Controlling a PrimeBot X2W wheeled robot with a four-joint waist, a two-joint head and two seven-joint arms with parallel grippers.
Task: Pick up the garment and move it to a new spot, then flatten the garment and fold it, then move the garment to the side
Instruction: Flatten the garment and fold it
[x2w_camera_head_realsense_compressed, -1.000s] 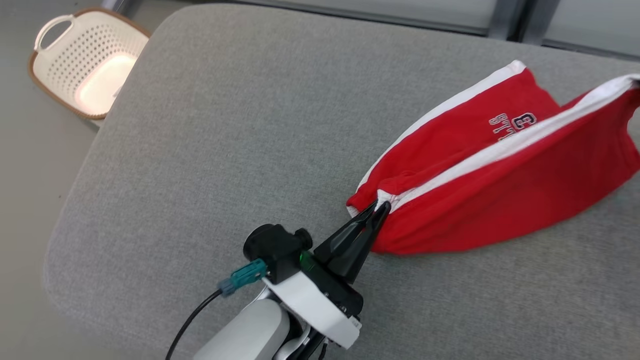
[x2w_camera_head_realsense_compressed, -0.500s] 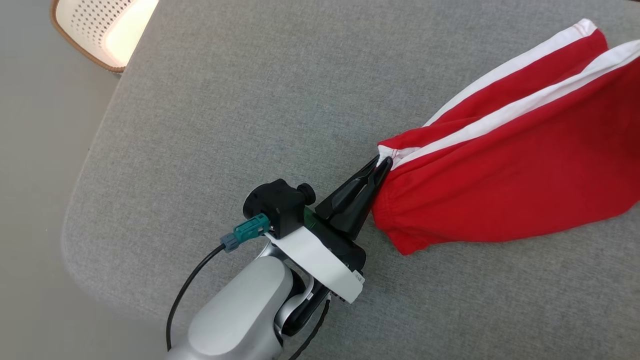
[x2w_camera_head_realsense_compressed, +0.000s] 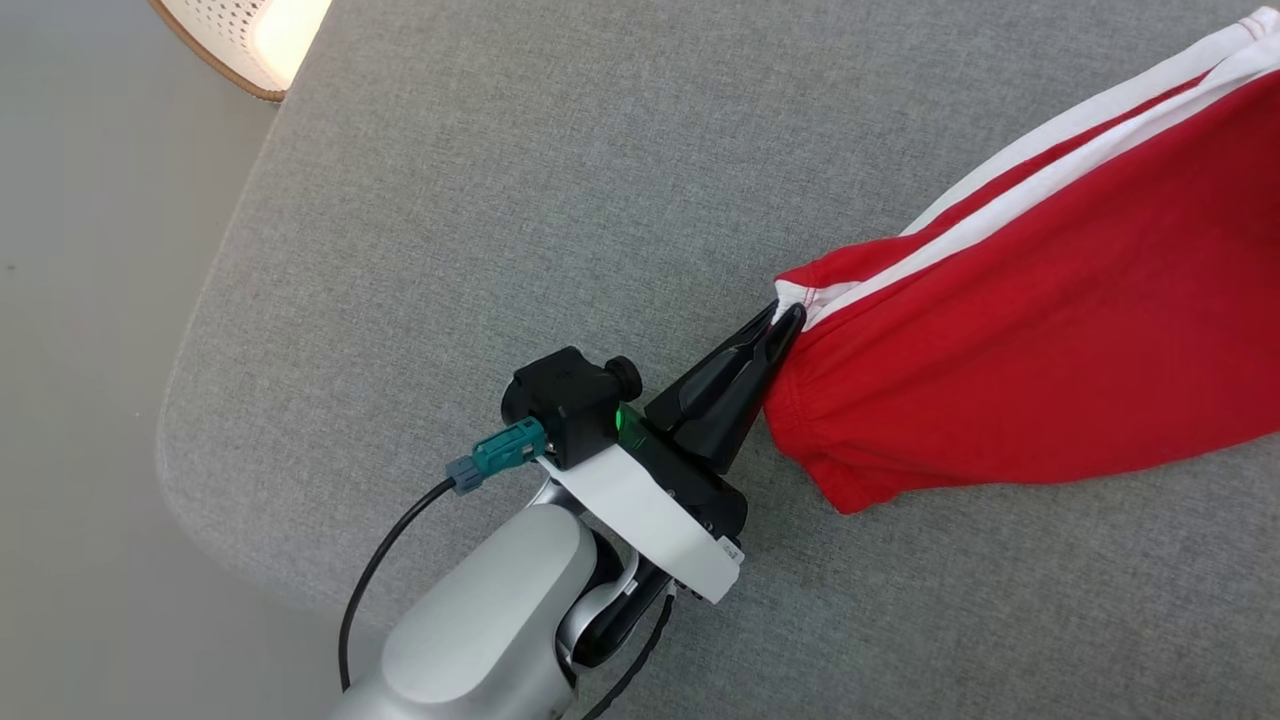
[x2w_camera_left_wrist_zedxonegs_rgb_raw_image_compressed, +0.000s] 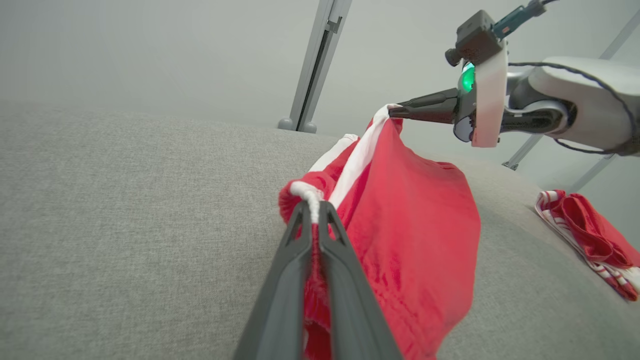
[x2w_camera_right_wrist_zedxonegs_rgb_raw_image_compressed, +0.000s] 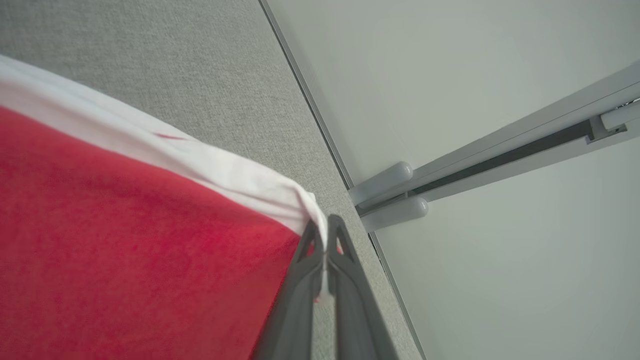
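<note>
Left end effector (x2w_camera_head_realsense_compressed: 786, 318) clenched on waistband corner of red shorts (x2w_camera_head_realsense_compressed: 1050, 350); right end effector (x2w_camera_left_wrist_zedxonegs_rgb_raw_image_compressed: 395, 111) clenched on opposite corner. Shorts hang stretched between them over grey cushion (x2w_camera_head_realsense_compressed: 500, 200). Likely release step: open both grippers and let go, leaving the shorts laid on the cushion.

The garment (x2w_camera_head_realsense_compressed: 1000, 350) runs off the head view's right edge, and the basket (x2w_camera_head_realsense_compressed: 225, 35) is cut to a corner at the top.
</note>
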